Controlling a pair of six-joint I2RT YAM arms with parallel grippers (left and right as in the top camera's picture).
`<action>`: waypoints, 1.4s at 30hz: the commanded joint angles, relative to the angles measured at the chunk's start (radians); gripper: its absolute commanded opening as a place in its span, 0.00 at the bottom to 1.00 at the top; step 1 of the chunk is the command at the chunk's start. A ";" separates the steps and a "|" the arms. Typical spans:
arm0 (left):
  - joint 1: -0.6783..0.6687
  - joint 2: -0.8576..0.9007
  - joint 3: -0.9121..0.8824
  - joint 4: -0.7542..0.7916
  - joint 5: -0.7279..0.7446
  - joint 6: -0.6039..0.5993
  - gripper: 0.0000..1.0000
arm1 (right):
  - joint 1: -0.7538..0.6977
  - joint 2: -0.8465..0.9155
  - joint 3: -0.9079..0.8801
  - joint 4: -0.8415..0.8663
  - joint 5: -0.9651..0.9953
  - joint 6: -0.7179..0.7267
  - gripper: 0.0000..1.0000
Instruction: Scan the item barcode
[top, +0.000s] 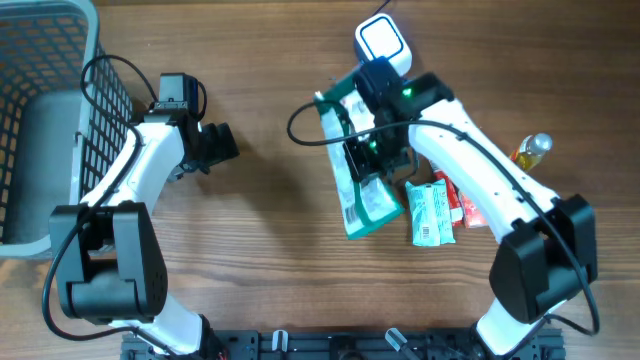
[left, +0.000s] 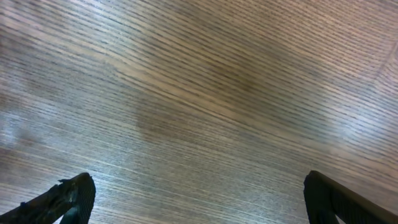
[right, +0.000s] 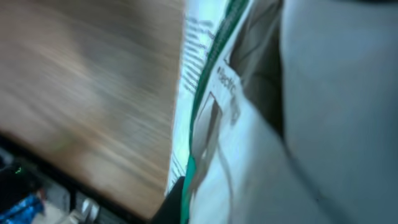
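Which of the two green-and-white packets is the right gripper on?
The long packet, the left one, in the right gripper. The short packet lies clear of it, beside the red packet.

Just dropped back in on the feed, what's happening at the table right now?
The right arm is on the green-and-white package, its right tool holding the package up by its middle, close to the white scanner at the far side of the table. The right wrist view is filled with blurred packaging. The left tool is open over bare wood, holding nothing. A smaller green packet and a bottle lie beside the right arm; a grey basket stands at the left.
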 joint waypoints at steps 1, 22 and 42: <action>0.008 -0.014 0.013 0.000 -0.013 -0.017 1.00 | -0.006 0.013 -0.068 0.038 0.059 0.098 0.47; 0.008 -0.014 0.013 0.000 -0.013 -0.017 1.00 | -0.005 0.013 -0.045 0.439 0.130 0.117 1.00; 0.008 -0.014 0.013 0.000 -0.013 -0.017 1.00 | -0.005 -0.145 -0.045 0.527 0.134 0.118 1.00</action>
